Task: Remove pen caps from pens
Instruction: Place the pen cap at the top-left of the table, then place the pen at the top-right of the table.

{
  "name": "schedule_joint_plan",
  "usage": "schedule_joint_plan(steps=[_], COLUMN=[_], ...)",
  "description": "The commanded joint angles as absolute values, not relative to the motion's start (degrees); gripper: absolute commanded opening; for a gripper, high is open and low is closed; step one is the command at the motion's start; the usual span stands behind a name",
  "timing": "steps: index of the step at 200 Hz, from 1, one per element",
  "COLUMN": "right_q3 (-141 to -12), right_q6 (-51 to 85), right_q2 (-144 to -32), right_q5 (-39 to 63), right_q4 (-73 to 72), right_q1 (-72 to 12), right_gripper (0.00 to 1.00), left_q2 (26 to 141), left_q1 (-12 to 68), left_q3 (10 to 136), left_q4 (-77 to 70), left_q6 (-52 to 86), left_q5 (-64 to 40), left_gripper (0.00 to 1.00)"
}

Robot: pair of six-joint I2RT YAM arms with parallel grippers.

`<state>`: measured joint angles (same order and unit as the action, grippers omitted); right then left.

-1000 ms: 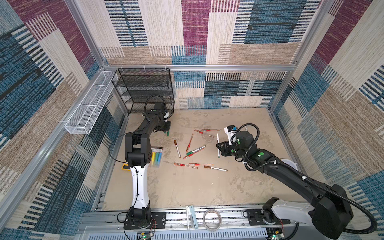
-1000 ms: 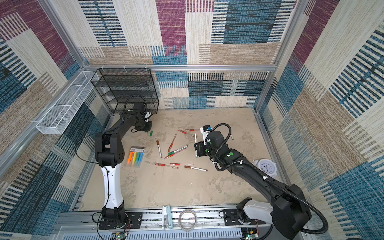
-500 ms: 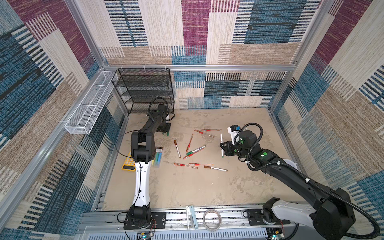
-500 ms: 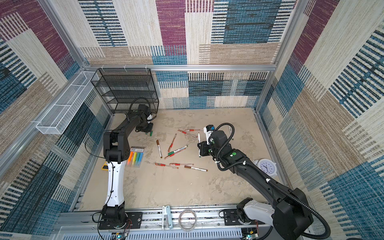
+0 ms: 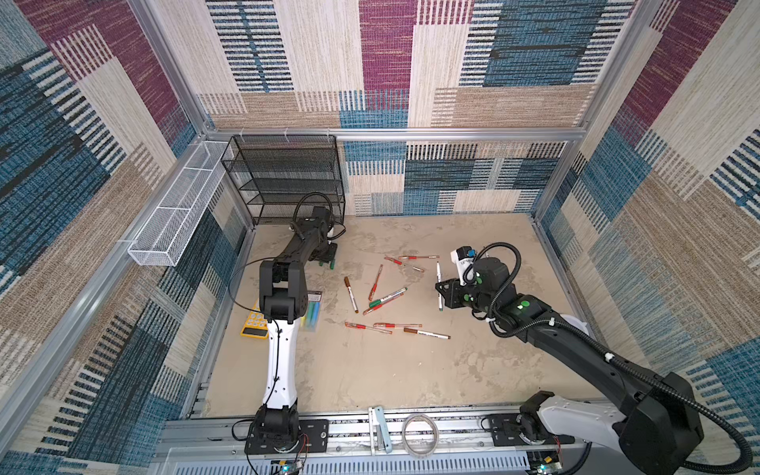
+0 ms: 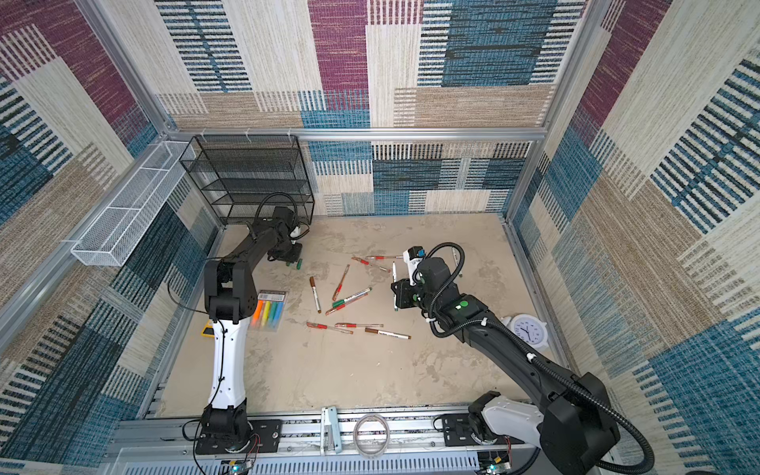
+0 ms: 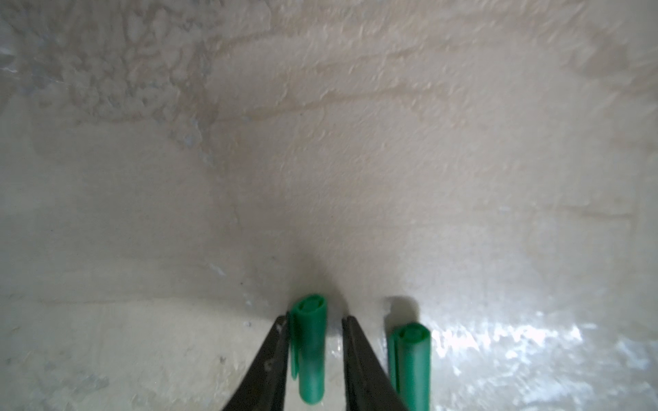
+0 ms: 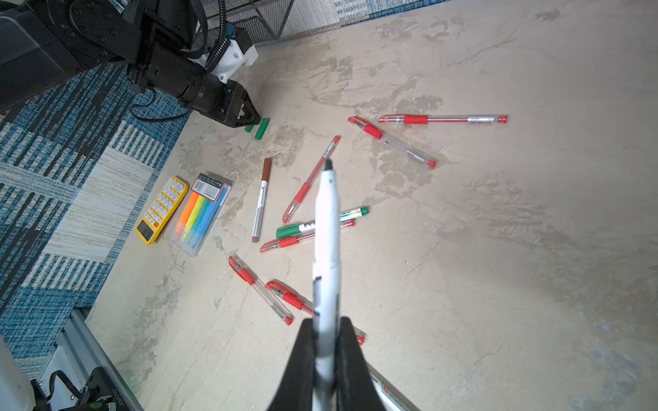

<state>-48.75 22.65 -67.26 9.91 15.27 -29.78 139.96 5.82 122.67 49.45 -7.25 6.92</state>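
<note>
I read the left gripper [image 7: 315, 322] low over the table [image 7: 320, 160], at the far left, just in front of the black mesh rack [image 5: 283, 177]. Its fingers [image 7: 277, 356] stand apart. A green cap [image 7: 309, 348] sits between them, against one finger and with a clear gap to the other, so it is not clamped. This cap rests on the table. A second green cap [image 7: 409, 359] lies just beside it, outside the jaws and roughly parallel. In the right wrist view both caps appear at the tip of that gripper [image 8: 249, 117].

The right gripper [image 8: 327, 329] is raised above the table, right of centre in both top views [image 5: 441, 288]. Its fingers [image 8: 306, 356] are pressed onto the barrel of a white pen [image 8: 327, 249]. The pen projects forward from the jaws, and its dark tip is exposed.

The remaining pens lie loose mid-table: two brown-capped pens [image 8: 261, 199], a green-capped pen [image 8: 313, 226] and several clear red-banded pens [image 8: 391, 142], all with caps on. A highlighter pack [image 8: 201, 213] and a yellow calculator [image 8: 162, 210] lie side by side near the left wall.
</note>
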Motion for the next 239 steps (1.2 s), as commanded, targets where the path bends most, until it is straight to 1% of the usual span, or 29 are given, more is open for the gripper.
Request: schedule_joint_plan(steps=[1,39,74,91,126,137,156,177,202,239], right_q3=[-49.72,-50.95,-53.20,-55.04,-59.06,-60.42,-63.88,-66.89,-71.86,-79.53], right_q6=[22.21,19.71,17.14,15.39,11.54,10.20,8.20,5.80,4.13,1.68], right_q2=[-67.06,-68.38,-70.92,-73.26,-79.58,-82.02,-86.42,-90.47,-96.68,-105.94], right_q5=[8.97,7.39,7.32,7.16,7.65,7.34,6.68,5.59,5.36,3.72], right_q4=[15.37,16.80,17.81,18.57,20.13,20.38,21.97,22.48,24.45,27.55], right_q1=[-29.45,-28.21,-25.44,-23.34,-19.04,-17.64,-15.52,-13.34,-9.83,-6.59], right_gripper=[0.00,0.00,0.00,0.00,0.01,0.01,0.02,0.02,0.02,0.03], left_q2=[137.02,129.59,117.34,110.46,94.36,89.24,80.49,72.31,68.64,67.54], left_q1=[6.00,6.14,6.42,6.57,6.94,6.94,6.94,6.81,3.93,0.96], left_q3=[121.33,117.77,108.01,101.46,85.43,80.78,72.48,64.76,60.63,59.41], left_q4=[50.75,50.82,48.64,46.82,40.18,37.45,32.82,28.69,27.29,25.36], left_q6=[-7.11,-5.86,-4.69,-3.82,-4.81,-4.75,-4.48,-4.14,-1.66,0.11], left_q5=[6.55,5.24,1.48,-0.98,-5.82,-6.83,-9.81,-12.70,-18.33,-19.79], left_gripper=[0.33,0.38,0.45,0.53,0.73,0.78,0.84,0.87,0.95,0.97])
